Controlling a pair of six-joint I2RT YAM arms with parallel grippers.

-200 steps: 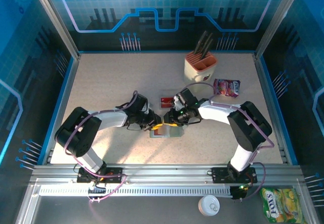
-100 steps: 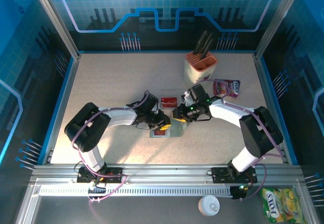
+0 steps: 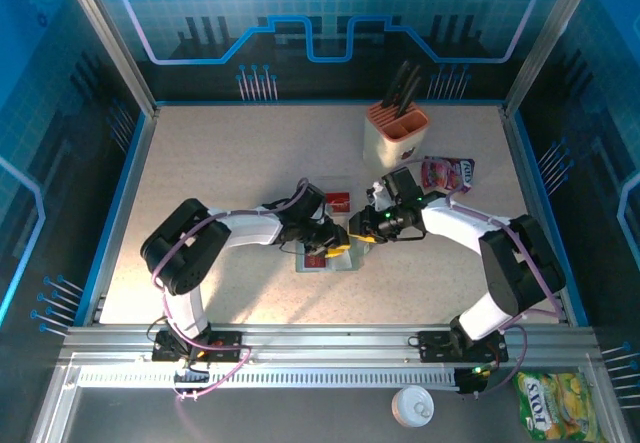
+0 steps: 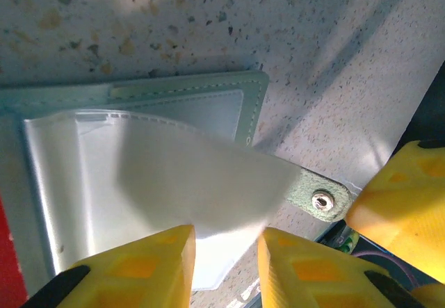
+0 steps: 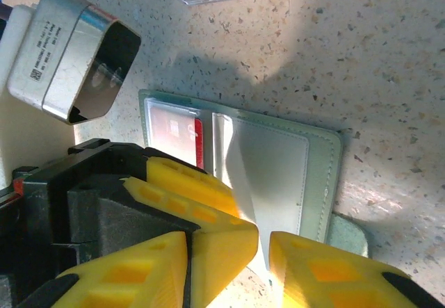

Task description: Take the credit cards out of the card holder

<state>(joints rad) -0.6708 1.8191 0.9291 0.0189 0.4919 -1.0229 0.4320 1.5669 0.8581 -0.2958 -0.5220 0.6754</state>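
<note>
Left gripper [image 4: 224, 242] sat barely parted astride the clear sleeve [image 4: 174, 176] of the card holder [image 4: 188, 96] at lower centre, and I judged it needed a firm pinch, my part-open right gripper [image 5: 229, 245] hovering over the holder.

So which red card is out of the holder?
The red card lying on its own beyond the card holder; the other red card sits inside it.

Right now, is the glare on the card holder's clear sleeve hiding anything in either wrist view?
Left wrist: the clear sleeve is a washed-out, smeared white, so its pocket can't be read; the left fingers are soft. Right wrist: sharper, a red card shows through the card holder pocket; shadow crosses the table.
</note>
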